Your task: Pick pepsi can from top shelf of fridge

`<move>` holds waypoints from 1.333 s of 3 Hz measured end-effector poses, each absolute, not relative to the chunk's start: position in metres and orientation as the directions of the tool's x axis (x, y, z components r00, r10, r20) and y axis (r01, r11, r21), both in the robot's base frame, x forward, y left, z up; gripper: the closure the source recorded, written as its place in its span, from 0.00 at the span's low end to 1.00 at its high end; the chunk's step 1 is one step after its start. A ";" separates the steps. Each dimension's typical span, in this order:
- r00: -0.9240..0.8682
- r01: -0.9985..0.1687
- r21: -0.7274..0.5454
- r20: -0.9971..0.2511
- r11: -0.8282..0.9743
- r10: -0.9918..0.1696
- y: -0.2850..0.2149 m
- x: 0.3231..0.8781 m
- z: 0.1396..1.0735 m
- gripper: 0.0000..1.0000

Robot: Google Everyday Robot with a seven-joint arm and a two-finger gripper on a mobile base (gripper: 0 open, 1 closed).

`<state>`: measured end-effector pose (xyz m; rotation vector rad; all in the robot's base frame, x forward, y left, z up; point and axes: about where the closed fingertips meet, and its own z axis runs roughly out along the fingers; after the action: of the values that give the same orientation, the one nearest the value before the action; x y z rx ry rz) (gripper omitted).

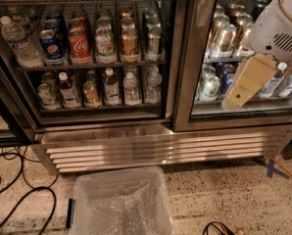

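Observation:
The fridge (pixel 180 58) fills the upper half of the camera view, with dark-framed glass doors and a louvred steel base. A blue pepsi can (pixel 52 46) stands behind the left door's glass, just right of a water bottle on a wire shelf, beside a red Coca-Cola can (pixel 79 46). More blue cans (pixel 228 77) stand low behind the right door. My gripper (pixel 244 84), a tan part under the white arm (pixel 280 26), hangs in front of the right door, far right of the pepsi can and holding nothing I can see.
A clear plastic bin (pixel 119 202) stands on the speckled floor below the louvred base. Black cables (pixel 18 195) loop on the floor at the left. An orange cable (pixel 285 173) lies at the right. Bottles and cans fill both shelves.

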<state>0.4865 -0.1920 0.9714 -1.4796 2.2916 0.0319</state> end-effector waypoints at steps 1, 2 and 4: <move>-0.363 -0.851 -0.220 -0.411 0.477 -0.836 -0.178 0.494 0.972 0.00; -0.387 -0.776 -0.239 -0.551 0.583 -0.740 -0.145 0.516 0.990 0.00; -0.384 -0.705 -0.246 -0.657 0.665 -0.649 -0.122 0.540 1.011 0.00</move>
<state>0.5404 -0.1218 1.0108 -1.0418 2.1249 0.0947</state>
